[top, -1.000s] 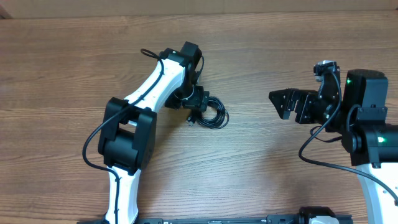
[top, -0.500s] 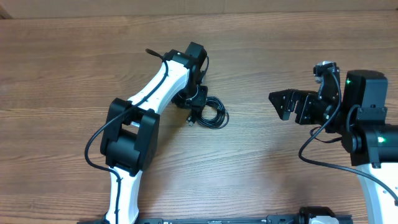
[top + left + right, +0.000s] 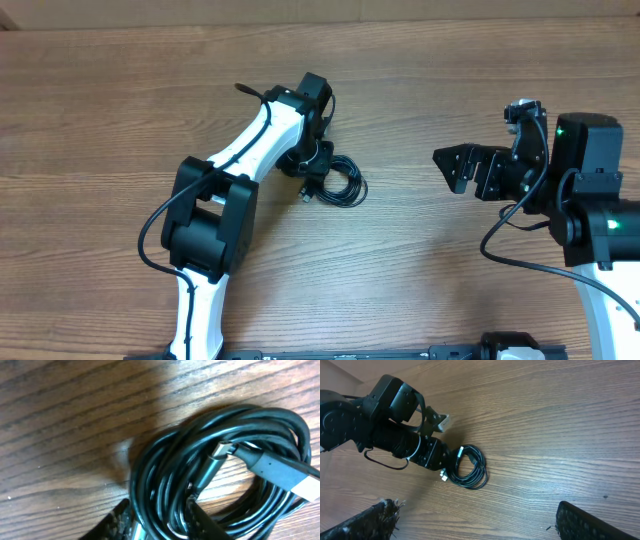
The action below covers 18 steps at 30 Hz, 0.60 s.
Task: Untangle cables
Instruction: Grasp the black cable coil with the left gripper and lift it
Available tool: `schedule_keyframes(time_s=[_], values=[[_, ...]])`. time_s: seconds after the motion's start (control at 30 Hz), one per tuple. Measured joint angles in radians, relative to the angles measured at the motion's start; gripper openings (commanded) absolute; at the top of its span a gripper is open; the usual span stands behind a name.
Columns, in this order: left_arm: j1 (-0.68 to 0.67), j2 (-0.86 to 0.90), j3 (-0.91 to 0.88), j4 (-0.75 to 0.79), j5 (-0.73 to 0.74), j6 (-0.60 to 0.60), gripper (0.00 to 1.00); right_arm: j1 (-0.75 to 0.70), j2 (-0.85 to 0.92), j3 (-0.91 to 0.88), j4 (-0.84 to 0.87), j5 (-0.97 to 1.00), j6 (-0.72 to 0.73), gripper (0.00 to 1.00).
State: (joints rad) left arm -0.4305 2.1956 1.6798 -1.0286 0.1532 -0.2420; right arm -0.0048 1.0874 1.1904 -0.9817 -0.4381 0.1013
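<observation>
Left gripper (image 3: 158,519) pinches strands of the cables (image 3: 150,485).

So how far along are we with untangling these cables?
Nothing looks untangled yet: the cables lie in one coiled bundle on the table. In hand: the left gripper pinches several strands at the bundle's edge; the right gripper hangs open, well apart. Left: separating every cord.

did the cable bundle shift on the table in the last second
No. The cable bundle lies on the same grain lines of the table as before, no nearer its far edge.
</observation>
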Motion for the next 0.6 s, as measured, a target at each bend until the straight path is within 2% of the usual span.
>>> schedule_keyframes(time_s=[0.03,0.07,0.47,0.5,0.6], values=[[0.0,0.0,-0.003,0.003,0.0,-0.002,0.06,0.0,0.0,0.0,0.0,0.001,0.0,1.0],[0.0,0.0,-0.004,0.005,0.003,-0.003,0.04,0.0,0.0,0.0,0.0,0.001,0.0,1.0],[0.0,-0.007,0.004,-0.023,0.057,0.042,0.04,0.0,0.0,0.0,-0.003,0.009,0.0,1.0],[0.0,-0.007,0.018,-0.048,0.068,0.044,0.04,0.0,0.0,0.0,-0.002,0.009,0.0,0.96],[0.0,-0.005,0.097,-0.125,0.092,0.056,0.04,0.0,0.0,0.0,0.009,0.01,0.003,0.55]])
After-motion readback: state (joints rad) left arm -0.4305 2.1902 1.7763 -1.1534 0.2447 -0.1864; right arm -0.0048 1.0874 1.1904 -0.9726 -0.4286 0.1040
